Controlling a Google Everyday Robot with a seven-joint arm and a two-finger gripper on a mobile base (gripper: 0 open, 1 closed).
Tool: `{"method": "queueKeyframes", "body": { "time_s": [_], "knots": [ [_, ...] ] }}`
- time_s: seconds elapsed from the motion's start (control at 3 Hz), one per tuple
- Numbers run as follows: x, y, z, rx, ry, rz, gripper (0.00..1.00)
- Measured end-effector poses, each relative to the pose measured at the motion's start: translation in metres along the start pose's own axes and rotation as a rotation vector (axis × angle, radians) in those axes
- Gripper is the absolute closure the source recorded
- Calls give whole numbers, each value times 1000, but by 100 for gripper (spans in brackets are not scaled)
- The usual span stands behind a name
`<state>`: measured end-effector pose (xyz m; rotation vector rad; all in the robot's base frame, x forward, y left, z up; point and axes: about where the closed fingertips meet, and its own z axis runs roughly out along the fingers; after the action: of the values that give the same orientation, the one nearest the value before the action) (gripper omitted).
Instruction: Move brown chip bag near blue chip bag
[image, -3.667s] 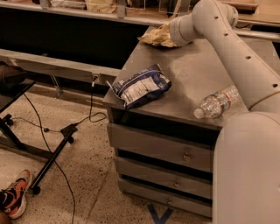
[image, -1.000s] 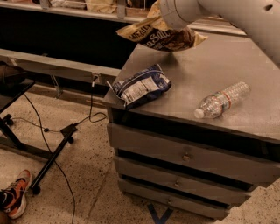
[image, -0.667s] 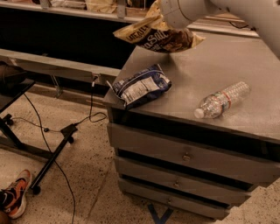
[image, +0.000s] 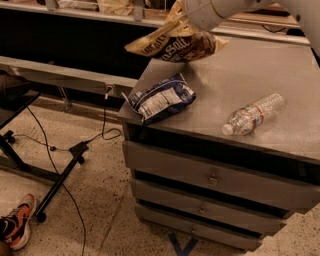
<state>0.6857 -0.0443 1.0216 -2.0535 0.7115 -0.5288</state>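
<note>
The brown chip bag (image: 172, 46), dark brown with tan ends and white lettering, hangs in the air above the back left of the grey cabinet top (image: 295, 70). My gripper (image: 186, 20), at the end of the white arm at the top, is opening at the bag's upper edge. The blue chip bag (image: 161, 98), dark blue with a white printed panel, lies on the cabinet's front left corner, a short way below and in front of the brown bag. The two bags are apart.
A clear plastic water bottle (image: 253, 114) lies on its side at the right of the cabinet top. Drawers (image: 210, 177) face the front. On the floor at left are a black stand (image: 57, 182), cables and a shoe (image: 17, 227). A shelf runs behind.
The gripper lifted the brown bag from the back of the cabinet top. Over the last second it carried the bag a little to the left, toward the blue bag.
</note>
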Motion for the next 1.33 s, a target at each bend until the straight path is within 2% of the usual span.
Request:
{"method": "queueKeyframes", "body": {
  "time_s": [0.33,0.67,1.0,1.33],
  "knots": [
    [-1,0,2,2,-2,-1,10],
    [-2,-1,3,3,-14,1,0],
    [-2,-1,-1,-13,-35,15,0],
    [14,8,-10,-50,11,58,0]
  ]
}}
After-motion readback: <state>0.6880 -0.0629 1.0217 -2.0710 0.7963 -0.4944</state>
